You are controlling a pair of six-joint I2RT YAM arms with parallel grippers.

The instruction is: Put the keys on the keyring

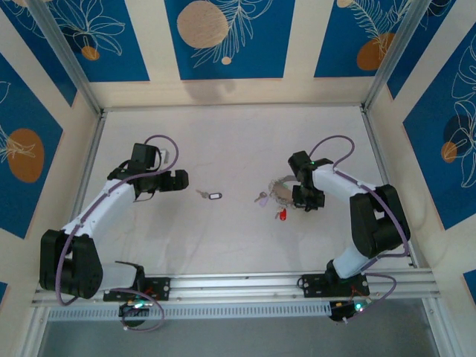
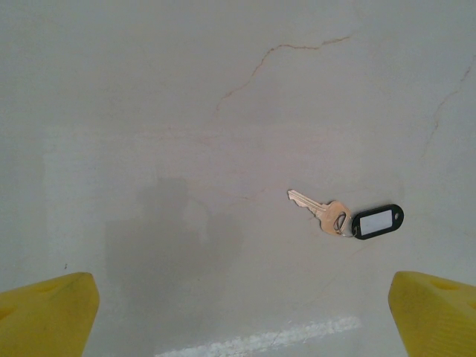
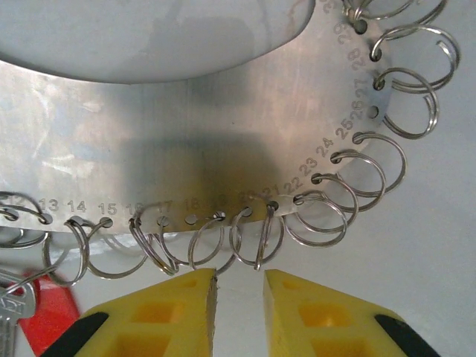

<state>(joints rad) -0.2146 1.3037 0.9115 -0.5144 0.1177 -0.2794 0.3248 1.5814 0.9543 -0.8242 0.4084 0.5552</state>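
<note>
Black tag (image 2: 377,222), red tag (image 3: 56,305), blue floral walls (image 1: 223,37)

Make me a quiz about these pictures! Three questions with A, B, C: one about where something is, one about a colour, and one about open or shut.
1. Where is the black-tagged key?
A) on the table, in front of the left gripper
B) inside a box
C) hanging on the wall

2. What colour are the left gripper's fingers?
A) blue
B) yellow
C) pink

3. How do the left gripper's jaws stand?
A) shut on the key
B) shut on nothing
C) wide open

Answers:
1 A: the key lies flat on the bare table.
2 B: the left wrist view shows both tips yellow.
3 C: the tips sit far apart, and the key lies free beyond them.
</note>
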